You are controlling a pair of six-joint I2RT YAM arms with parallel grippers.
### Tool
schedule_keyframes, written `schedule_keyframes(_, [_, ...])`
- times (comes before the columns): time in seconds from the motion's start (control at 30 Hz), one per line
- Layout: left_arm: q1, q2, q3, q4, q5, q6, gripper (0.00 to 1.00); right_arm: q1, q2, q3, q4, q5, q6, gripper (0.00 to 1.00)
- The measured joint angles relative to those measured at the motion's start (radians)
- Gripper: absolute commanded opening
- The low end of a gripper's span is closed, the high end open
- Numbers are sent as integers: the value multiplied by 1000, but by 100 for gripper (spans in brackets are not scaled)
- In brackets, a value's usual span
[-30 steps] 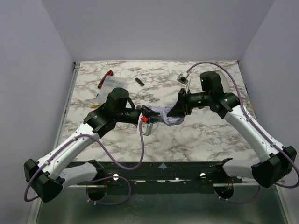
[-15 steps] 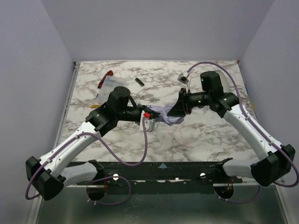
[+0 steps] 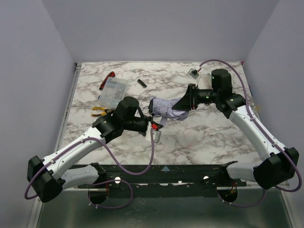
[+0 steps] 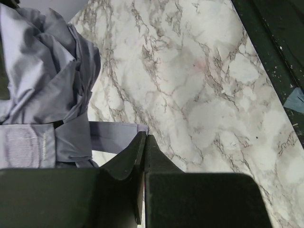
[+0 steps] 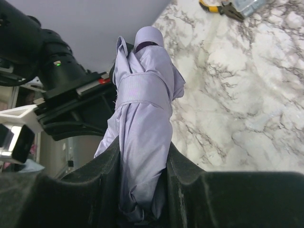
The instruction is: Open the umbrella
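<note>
The folded umbrella (image 3: 164, 108) is a pale lavender bundle held above the marble table, its canopy wrapped. My right gripper (image 3: 184, 101) is shut around its right end; in the right wrist view the fabric (image 5: 142, 123) fills the gap between both fingers. My left gripper (image 3: 151, 125) is just in front of the umbrella's left end. In the left wrist view its fingers (image 4: 144, 142) are pressed together at the tip of the umbrella's flat closure strap (image 4: 111, 136), which runs back to the bundle (image 4: 42, 80). A pale loop (image 3: 156, 137) hangs under the left gripper.
At the back left lie a red-handled tool (image 3: 108, 79), a clear plastic packet (image 3: 113, 90) and yellow pliers (image 3: 99, 110). A small black stick (image 3: 141, 83) lies at the back centre, and a small white object (image 3: 194, 72) behind the right gripper. Walls close three sides.
The right gripper has drawn back, carrying the umbrella farther back. The left gripper has moved slightly toward the near edge, away from the bundle.
</note>
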Motion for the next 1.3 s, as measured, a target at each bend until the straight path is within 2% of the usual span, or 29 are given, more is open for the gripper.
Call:
schedule_keyframes(0.07, [-2, 3, -6, -12, -1, 8, 0, -1, 1, 0, 24, -24, 25, 0])
schedule_keyframes(0.1, [-2, 4, -7, -14, -1, 10, 6, 1, 2, 0, 35, -36, 32, 0])
schedule_keyframes(0.17, [-4, 4, -7, -13, -1, 9, 26, -1, 2, -1, 47, -52, 40, 0])
schedule_keyframes(0.2, [-2, 4, -7, -14, -1, 3, 31, -2, 2, -1, 48, -54, 40, 0])
schedule_keyframes(0.3, [16, 2, -8, -31, 8, -44, 61, -7, 2, -1, 67, -55, 39, 0])
schedule_keyframes(0.37, [32, -5, -12, -31, 19, -98, 72, -17, 2, -1, 78, -54, 35, 0])
schedule_keyframes(0.4, [60, -20, -20, -20, 35, -163, 73, -22, 2, -1, 81, -53, 33, 0])
schedule_keyframes(0.7, [272, -96, -52, 119, 98, -672, 80, -93, 2, 7, 81, -25, -51, 0])
schedule_keyframes(0.8, [340, -106, -77, 183, 101, -824, 80, -93, 2, 15, 80, -24, -79, 0])
schedule_keyframes(0.9, [415, -99, -96, 261, 105, -1007, 75, -93, 1, 22, 82, -24, -98, 0])
schedule_keyframes(1.0, [464, -78, -96, 310, 105, -1107, 72, -93, 0, 22, 82, -26, -104, 0])
schedule_keyframes(1.1, [476, -57, -96, 326, 104, -1114, 70, -93, -1, 22, 80, -40, -116, 0])
schedule_keyframes(1.2, [474, -50, -93, 325, 103, -1041, 67, -93, -5, 22, 63, -65, -141, 0])
schedule_keyframes(1.3, [454, -31, -56, 302, 97, -907, 64, -93, -12, 22, 35, -101, -162, 0])
